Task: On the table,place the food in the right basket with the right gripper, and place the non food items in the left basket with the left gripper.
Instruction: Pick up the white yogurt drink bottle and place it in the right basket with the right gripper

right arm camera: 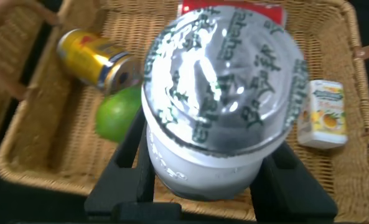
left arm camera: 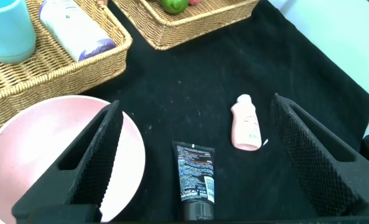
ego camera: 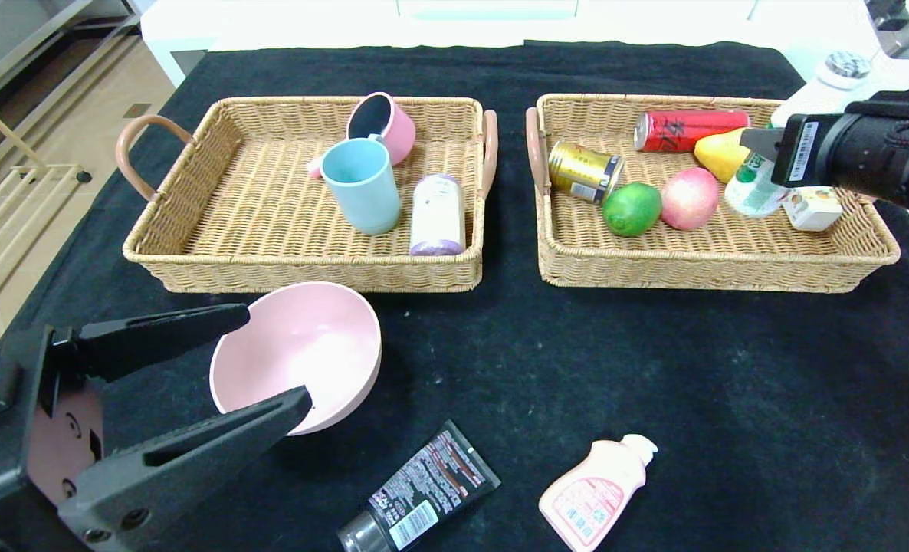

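Right end effector [right arm camera: 200,180] clenched on white bottle [right arm camera: 218,109] over right basket [ego camera: 845,257] holding lime [ego camera: 631,208], peach [ego camera: 689,198]

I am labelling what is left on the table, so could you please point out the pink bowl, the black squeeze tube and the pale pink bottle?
pink bowl [ego camera: 309,337]: head view, inner wall.
black squeeze tube [ego camera: 428,487]: head view, printed body.
pale pink bottle [ego camera: 592,498]: head view, label.
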Controlling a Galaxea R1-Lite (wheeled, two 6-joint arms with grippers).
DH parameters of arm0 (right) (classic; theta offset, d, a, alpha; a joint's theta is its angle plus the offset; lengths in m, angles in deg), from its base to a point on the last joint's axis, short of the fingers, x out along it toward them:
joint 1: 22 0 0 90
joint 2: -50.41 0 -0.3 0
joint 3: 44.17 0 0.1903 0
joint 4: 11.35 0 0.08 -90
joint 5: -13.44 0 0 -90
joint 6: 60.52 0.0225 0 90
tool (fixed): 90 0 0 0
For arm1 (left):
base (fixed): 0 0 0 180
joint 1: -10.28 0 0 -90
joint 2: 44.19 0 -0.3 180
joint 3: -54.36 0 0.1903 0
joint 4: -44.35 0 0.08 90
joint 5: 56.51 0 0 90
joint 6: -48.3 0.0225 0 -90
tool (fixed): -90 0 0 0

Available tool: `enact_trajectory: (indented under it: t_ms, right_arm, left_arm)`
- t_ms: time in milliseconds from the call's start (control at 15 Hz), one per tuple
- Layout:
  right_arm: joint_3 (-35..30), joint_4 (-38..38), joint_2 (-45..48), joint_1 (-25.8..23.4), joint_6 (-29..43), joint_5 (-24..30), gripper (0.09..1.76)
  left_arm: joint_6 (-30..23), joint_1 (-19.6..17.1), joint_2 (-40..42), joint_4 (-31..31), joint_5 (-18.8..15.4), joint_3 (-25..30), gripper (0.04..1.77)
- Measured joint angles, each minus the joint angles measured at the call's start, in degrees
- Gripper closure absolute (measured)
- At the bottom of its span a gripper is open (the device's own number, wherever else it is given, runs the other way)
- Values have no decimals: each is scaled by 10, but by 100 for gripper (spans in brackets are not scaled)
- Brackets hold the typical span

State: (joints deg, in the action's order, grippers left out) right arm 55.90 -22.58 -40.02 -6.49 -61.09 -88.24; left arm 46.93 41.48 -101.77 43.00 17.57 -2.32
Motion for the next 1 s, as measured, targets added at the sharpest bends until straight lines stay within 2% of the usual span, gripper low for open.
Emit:
enact_trajectory:
  t_ms: [400, 1000]
  right_arm:
    - [47, 5, -68, -72, 6, 2, 97]
    - [60, 5, -108, -88, 22, -6, 97]
  left_arm:
    - [0, 0, 0, 0, 0, -1, 9]
    - [1, 0, 1, 0, 1, -1, 9]
